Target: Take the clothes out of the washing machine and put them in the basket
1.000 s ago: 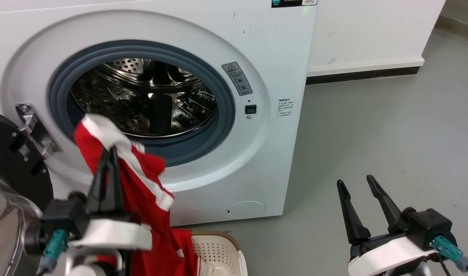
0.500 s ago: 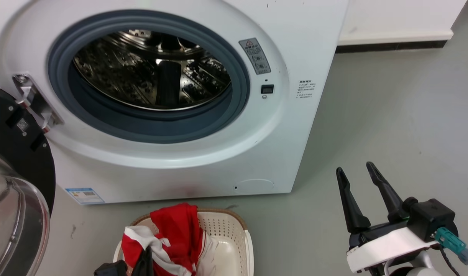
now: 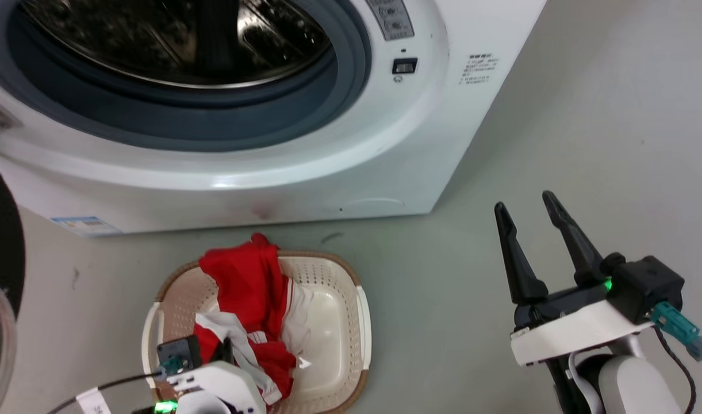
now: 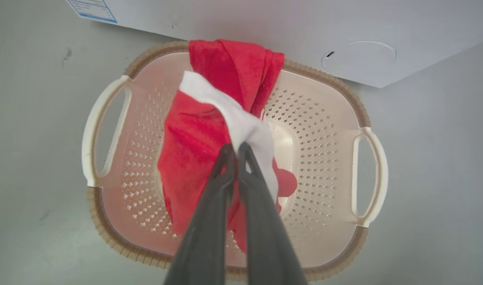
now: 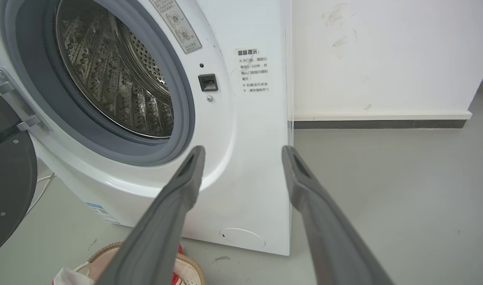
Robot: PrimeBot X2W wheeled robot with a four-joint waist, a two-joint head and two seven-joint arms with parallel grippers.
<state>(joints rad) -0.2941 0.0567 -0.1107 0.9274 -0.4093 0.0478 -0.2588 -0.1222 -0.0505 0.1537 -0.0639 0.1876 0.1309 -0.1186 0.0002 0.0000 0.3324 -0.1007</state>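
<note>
The left end effector [image 4: 236, 147] has its two fingers pressed together, pinching a white trim panel of the clothes [image 4: 194, 150] above the middle of the basket [image 4: 346, 93]. The left wrist view looks straight down on this grip. The fingertips meet on the white strip, and the red fabric hangs from them in a bunch into the basket, with its upper fold draped over the basket's far rim. The head view gives a lower angle: the pale wrist housing sits over the basket's near rim and covers most of the fingers. Red and white folds pile toward the basket's left side, and the right part of its bottom lies bare.

The right end effector [image 3: 523, 200] hovers well to the right of the basket, above the grey floor [image 3: 586, 115], with its fingers spread wide and holding nothing. Its own wrist view makes the gap plain.

The washing machine [image 3: 328, 149] stands just behind the basket, and the head view shows a strip of floor between them. That view cuts the porthole off at the top edge. The right wrist view shows more of the perforated steel drum [image 5: 118, 87] inside the grey rubber ring. It also shows the open black door [image 5: 8, 190] to the left of the basket and a white wall [image 5: 383, 59] further back on the basket's right.
</note>
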